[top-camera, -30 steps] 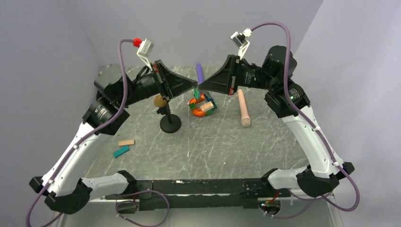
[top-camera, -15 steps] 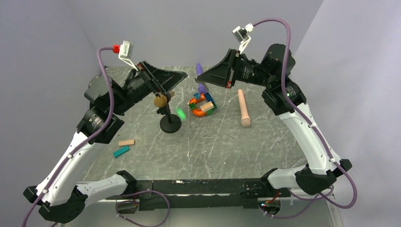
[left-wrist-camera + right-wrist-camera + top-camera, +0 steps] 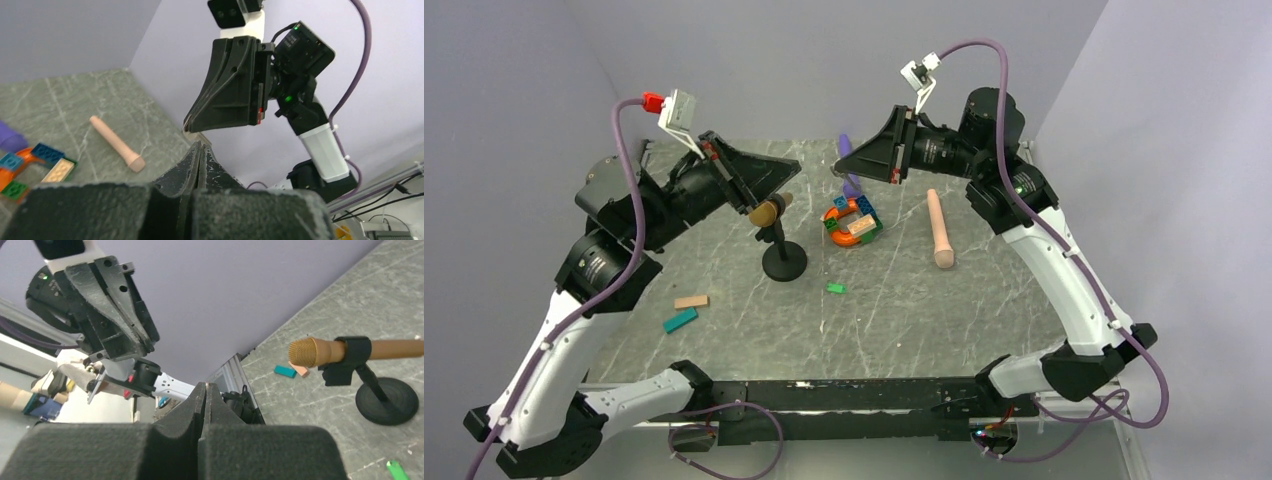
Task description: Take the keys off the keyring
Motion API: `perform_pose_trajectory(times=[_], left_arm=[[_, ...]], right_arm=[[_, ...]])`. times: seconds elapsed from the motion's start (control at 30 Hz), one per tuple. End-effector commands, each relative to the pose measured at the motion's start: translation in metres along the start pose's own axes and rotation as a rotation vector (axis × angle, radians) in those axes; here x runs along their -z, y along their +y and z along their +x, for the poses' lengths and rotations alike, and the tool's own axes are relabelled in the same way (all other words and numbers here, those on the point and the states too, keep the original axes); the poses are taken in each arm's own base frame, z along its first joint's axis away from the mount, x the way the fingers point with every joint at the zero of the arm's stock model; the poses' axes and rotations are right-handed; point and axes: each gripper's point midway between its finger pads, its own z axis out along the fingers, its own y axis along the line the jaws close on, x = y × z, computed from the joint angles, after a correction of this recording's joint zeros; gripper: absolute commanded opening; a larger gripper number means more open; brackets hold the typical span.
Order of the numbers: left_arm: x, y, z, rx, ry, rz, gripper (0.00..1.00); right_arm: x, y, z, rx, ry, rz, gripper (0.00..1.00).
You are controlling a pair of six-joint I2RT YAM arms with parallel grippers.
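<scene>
While both arms hang raised over the worktop (image 3: 904, 320), the microphone stand (image 3: 783, 260) stands near its middle and gives a mark for everything else. Left of the stand and nearer the arm bases lie a teal block (image 3: 680, 320) and a tan block (image 3: 691, 301), close together. High above the stand's head, the left end effector (image 3: 794, 168) is clenched, its fingers pressed flat together with nothing between them. Just right of the stand's base and slightly nearer the arm bases, the green key (image 3: 836, 288) lies flat on the worktop, loose and apart from both arms. Right of the stand and farther back sits a cluster of toy bricks (image 3: 852, 222). Above it the right end effector (image 3: 839, 166) is also clenched, and the keyring is too small to make out at its tip. Well right of the stand lies a pale pink microphone (image 3: 940, 230)
</scene>
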Motion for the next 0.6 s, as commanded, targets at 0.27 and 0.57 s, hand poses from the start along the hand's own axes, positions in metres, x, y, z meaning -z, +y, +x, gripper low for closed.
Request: perform_pose_trajectory(times=[0.27,0.57], left_arm=[[0.043,0.064,0.052,-0.246,0.178,-0.198,0.00],[0.043,0.112,0.131,-0.246,0.457,-0.263,0.82]], right_arm=[[0.042,-0.070,0.045,-0.187,-0.046,0.422,0.00],[0.073,-0.135,0.090,-0.302,-0.089,0.687,0.00]])
